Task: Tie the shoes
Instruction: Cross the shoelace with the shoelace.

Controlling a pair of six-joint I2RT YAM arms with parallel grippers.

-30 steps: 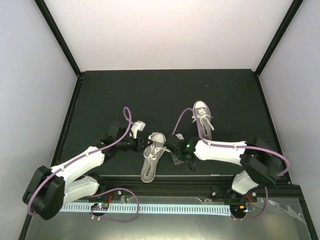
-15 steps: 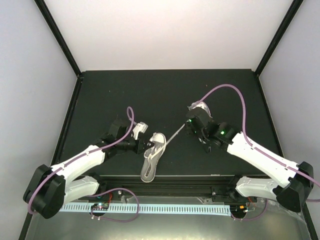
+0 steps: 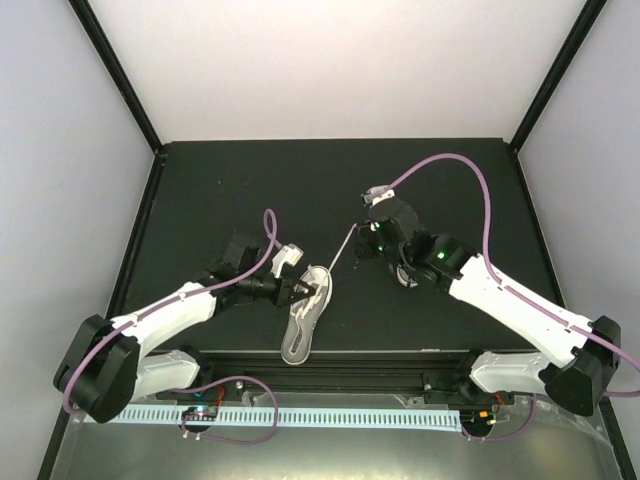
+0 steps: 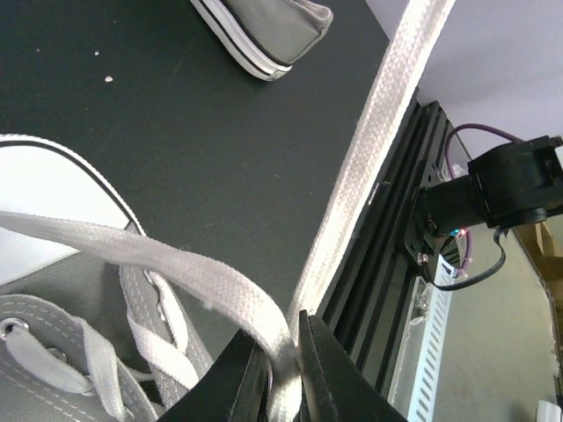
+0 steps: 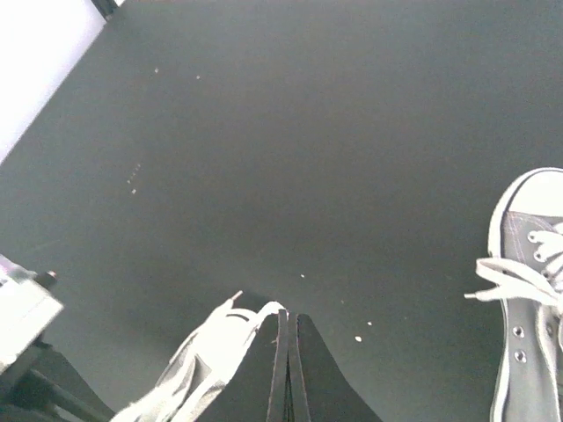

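The near shoe (image 3: pixel 300 325) lies at the table's front, toe pointing away. My left gripper (image 3: pixel 300 288) sits at its lacing, shut on a white lace (image 4: pixel 387 132) that runs taut from the jaws (image 4: pixel 283 365) up to the right. My right gripper (image 3: pixel 360 232) hangs beyond the shoe's toe, shut on the far end of that lace (image 3: pixel 342 250). In the right wrist view a bunch of white lace (image 5: pixel 215 347) lies against its closed fingers (image 5: pixel 288 318). The second shoe (image 5: pixel 528 290) lies tied; in the top view the right arm hides most of it, leaving only its heel (image 3: pixel 404 277).
A black aluminium rail (image 3: pixel 320 365) runs along the table's near edge, with a white slotted cable duct (image 3: pixel 330 417) in front of it. Black frame posts (image 3: pixel 115 75) and pale walls close off the table's sides and back.
My right arm has swung up and away from the near shoe, drawing the lace out taut. The left gripper has stayed at the shoe's lacing.
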